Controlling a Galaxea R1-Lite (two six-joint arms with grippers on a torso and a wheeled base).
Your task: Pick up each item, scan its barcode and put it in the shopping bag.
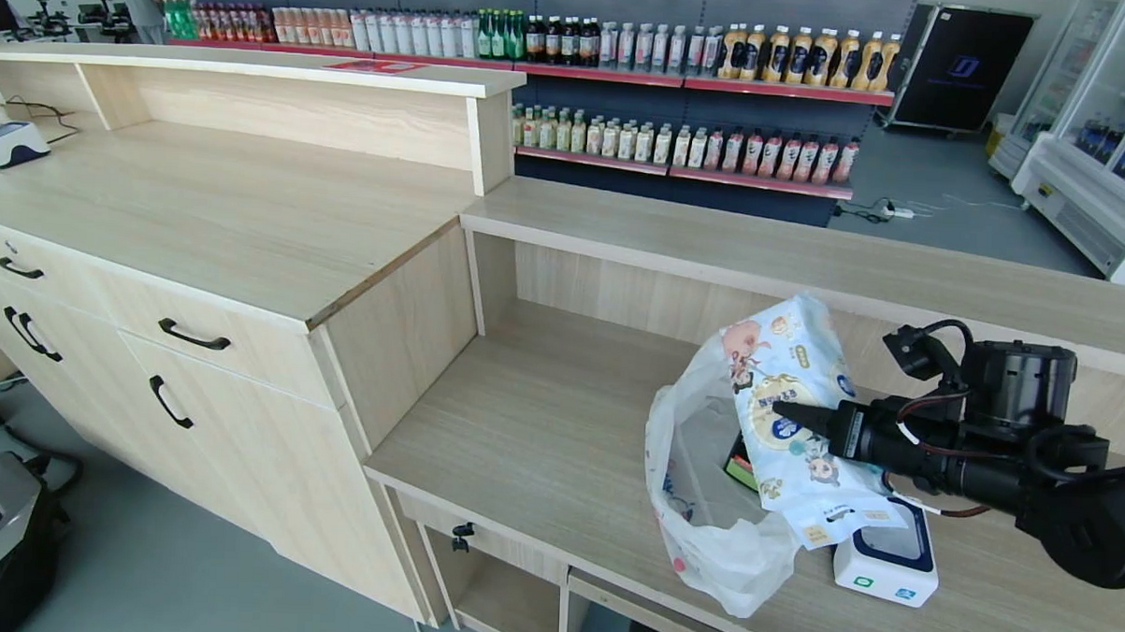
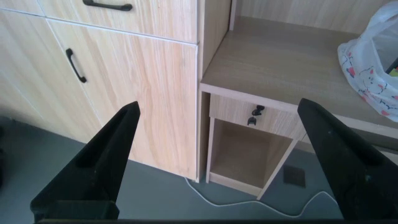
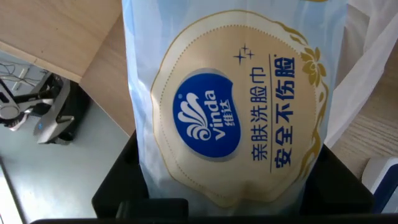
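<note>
The right pincer is clamping the tissue pack across its middle and holding it tilted, seemingly over the shopping bag and the scanner on the tabletop. The bag's limp rim is slumping, so a release here is risking the pack catching it and sliding out beside the scanner.

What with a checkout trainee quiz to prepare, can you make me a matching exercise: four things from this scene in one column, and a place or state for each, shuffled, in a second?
Things:
1. tissue pack
2. shopping bag
3. white scanner box
4. left gripper

Places or states:
A. open and holding nothing, above the floor
B. lying on the lower counter with its mouth open
C. clamped in the right gripper
D. sitting on the lower counter near its front edge, beside the bag

Pairs: 1-C, 2-B, 3-D, 4-A
</note>
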